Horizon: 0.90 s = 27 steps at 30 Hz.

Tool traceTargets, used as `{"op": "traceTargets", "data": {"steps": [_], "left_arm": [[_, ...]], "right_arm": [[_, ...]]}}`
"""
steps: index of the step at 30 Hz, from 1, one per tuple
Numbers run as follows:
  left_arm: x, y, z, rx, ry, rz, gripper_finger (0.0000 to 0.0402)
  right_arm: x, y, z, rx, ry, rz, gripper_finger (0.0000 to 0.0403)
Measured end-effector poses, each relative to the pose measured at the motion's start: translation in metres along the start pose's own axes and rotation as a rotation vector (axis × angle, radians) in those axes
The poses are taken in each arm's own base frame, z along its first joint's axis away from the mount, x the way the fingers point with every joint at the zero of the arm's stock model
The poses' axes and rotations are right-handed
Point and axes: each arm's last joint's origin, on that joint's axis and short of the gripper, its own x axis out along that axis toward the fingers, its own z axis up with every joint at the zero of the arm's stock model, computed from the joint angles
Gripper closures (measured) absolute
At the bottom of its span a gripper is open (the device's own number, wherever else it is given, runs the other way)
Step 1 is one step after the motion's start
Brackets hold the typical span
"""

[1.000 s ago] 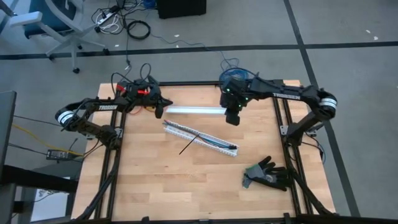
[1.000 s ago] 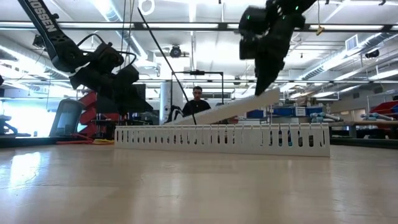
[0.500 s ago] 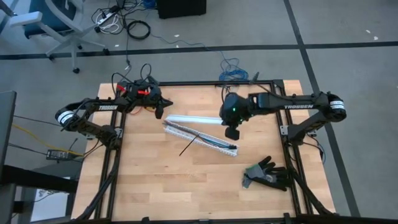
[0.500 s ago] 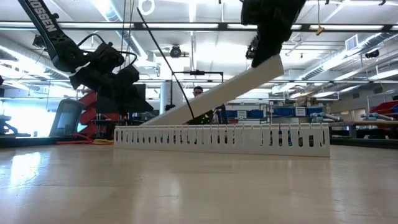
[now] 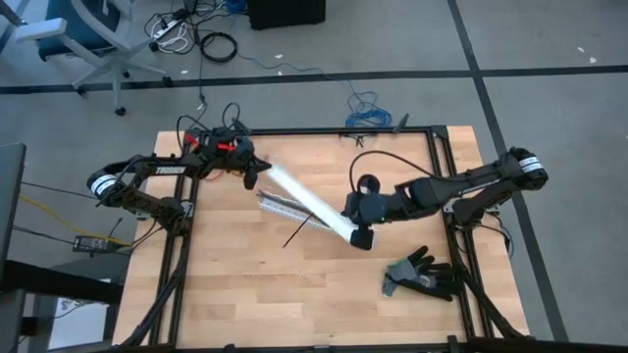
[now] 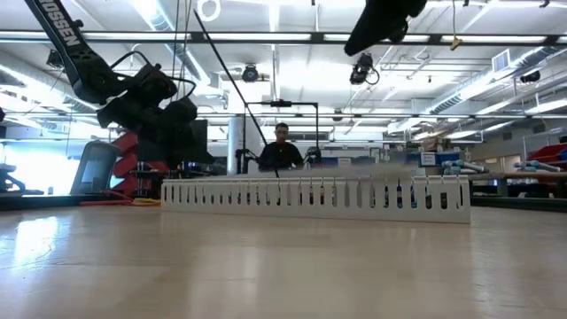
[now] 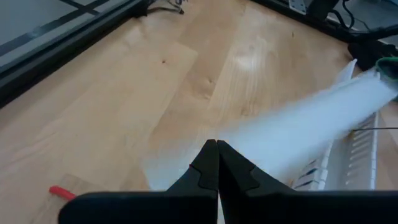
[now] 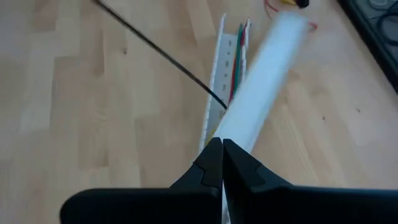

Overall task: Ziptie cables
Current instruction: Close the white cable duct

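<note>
A white slotted duct [image 5: 287,206] lies slantwise in the middle of the table. The cables [image 8: 237,59], red and green strands, run inside it. The ziptie [image 5: 297,227], a thin black strap, sticks out of the duct toward the near edge. A long white cover strip [image 5: 309,201] hangs blurred above the duct. My right gripper [image 5: 360,237] is shut high above the strip's right end. My left gripper [image 5: 257,176] stays shut at the far left, beside the strip's other end. My right gripper holds nothing between its two fingers. It comes slanting down from the table's right, and the fingers are above the strip. The strip runs away from the fingers over the duct. Whether my left gripper touches the strip's far-left end [image 7: 186,165], I cannot tell.
A black glove [image 5: 420,275] lies near the table's right near corner. Red and black wire clutter [image 5: 221,145] sits at the far left edge behind my left arm. In the low view a person [image 6: 282,151] shows beyond the table. Bare wood lies toward the near edge.
My right gripper has gone up and toward the table's near edge, turning as it went. The strip has swung about its left end, which stayed by my left gripper. It now lies slantwise over the slotted duct.
</note>
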Motion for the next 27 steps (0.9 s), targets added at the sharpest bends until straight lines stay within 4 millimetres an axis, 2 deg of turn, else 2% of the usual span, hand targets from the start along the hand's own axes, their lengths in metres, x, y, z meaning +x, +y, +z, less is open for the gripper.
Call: {"op": "traceTargets", "data": {"steps": [6,12,17,21,24,27], "left_arm": [[-0.001,-0.001,-0.007,-0.015,0.016,-0.001,0.0398],[-0.001,-0.001,-0.013,-0.027,0.03,-0.002,0.0398],[-0.002,-0.002,-0.018,-0.036,0.041,-0.002,0.0398],[-0.002,-0.003,-0.021,-0.04,0.048,-0.002,0.0398],[-0.002,-0.003,-0.022,-0.042,0.05,-0.002,0.0398],[-0.002,-0.003,-0.022,-0.041,0.049,-0.002,0.0398]], "right_arm": [[0.001,0.01,-0.012,0.059,0.006,-0.046,0.0403],[0.024,-0.006,-0.04,0.124,0.075,-0.162,0.0403],[0.046,-0.021,-0.062,0.195,0.061,-0.195,0.0403],[0.057,-0.039,-0.071,0.247,0.051,-0.238,0.0401],[0.063,-0.061,-0.072,0.305,0.069,-0.285,0.0391],[0.067,-0.087,-0.071,0.363,0.113,-0.257,0.0369]]}}
